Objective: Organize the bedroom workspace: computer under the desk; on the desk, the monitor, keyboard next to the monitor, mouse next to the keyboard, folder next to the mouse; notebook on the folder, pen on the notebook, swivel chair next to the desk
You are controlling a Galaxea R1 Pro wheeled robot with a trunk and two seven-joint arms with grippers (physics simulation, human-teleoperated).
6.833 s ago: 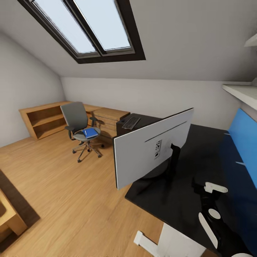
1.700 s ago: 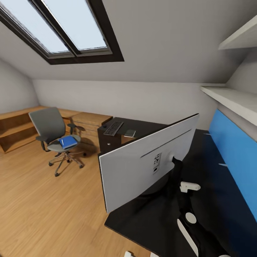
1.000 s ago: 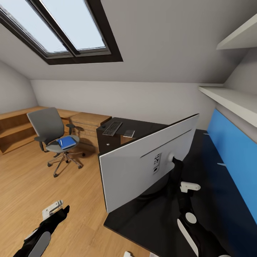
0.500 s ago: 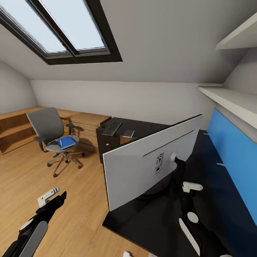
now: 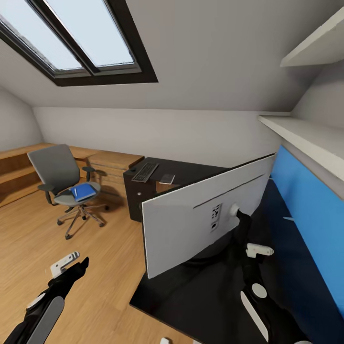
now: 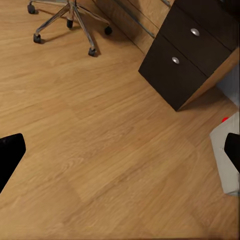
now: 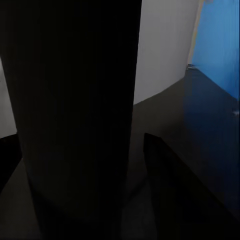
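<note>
The monitor [image 5: 200, 217] stands on the black desk [image 5: 191, 296] with its grey-white back toward me. My right gripper [image 5: 240, 224] is shut on its black stand [image 7: 75, 125]. Over the wood floor, my left gripper [image 5: 71, 265] is open, its fingertips [image 6: 10, 155] wide apart and holding nothing. At the far end of the desk lie the keyboard [image 5: 145, 172] and the small dark notebook [image 5: 167, 178]. The blue folder [image 5: 83, 192] rests on the swivel chair [image 5: 59, 172] with a thin light stick on it. I cannot make out the mouse.
A black drawer unit [image 5: 136, 193] [image 6: 185, 55] stands under the desk's far end, with a wooden drawer unit [image 5: 112, 165] and low shelves [image 5: 14, 172] behind. A blue wall panel [image 5: 306, 210] runs along the desk. A grey-white corner with a red dot [image 6: 222, 160] shows beside the left gripper's right fingertip.
The view has swung, so the room shifted left. The monitor has turned and shifted to the right in my right gripper. The left arm came up into view about a second ago and now holds still.
</note>
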